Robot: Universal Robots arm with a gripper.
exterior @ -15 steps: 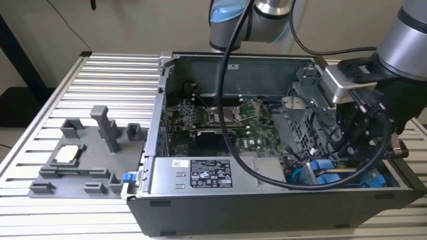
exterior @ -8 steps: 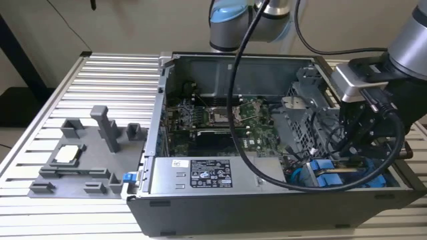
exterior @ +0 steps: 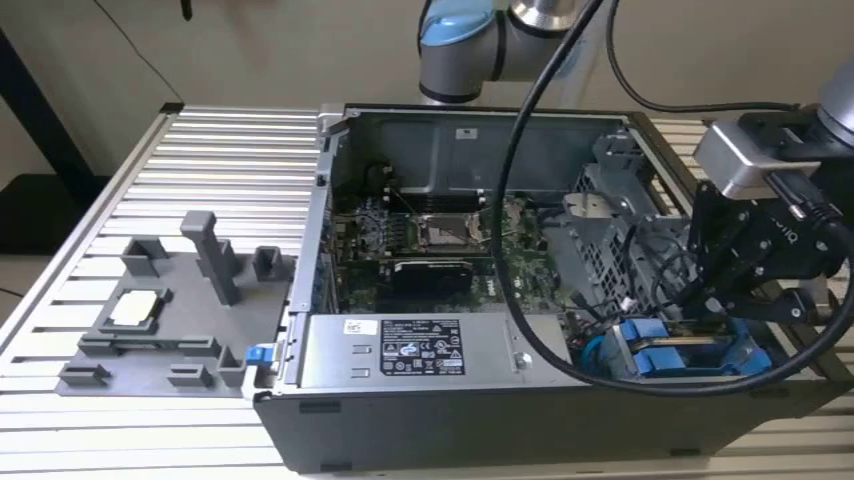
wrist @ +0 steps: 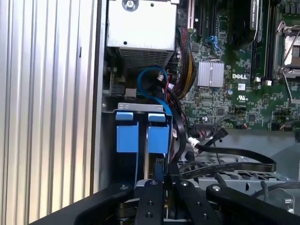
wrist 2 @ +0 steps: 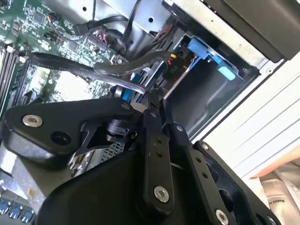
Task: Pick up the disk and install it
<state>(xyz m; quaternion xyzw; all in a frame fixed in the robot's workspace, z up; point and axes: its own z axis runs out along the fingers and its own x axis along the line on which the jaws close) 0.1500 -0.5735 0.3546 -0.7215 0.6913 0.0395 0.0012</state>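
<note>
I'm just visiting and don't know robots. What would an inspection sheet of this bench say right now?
Surface: ribbed metal table carrying an open computer case.
Job's things: two blue-framed drives stand side by side in the case's bay; which one is the disk cannot be told.
Clutter: grey fixture tray on the exterior view's left, holding a small pale part.
Gripper: gripper is low over the bay, at the edge of a blue frame; whether it grips cannot be told.
Cables: black arm cable loops over the case; flat black leads beside the bay.
Surroundings: plain wall behind.
</note>
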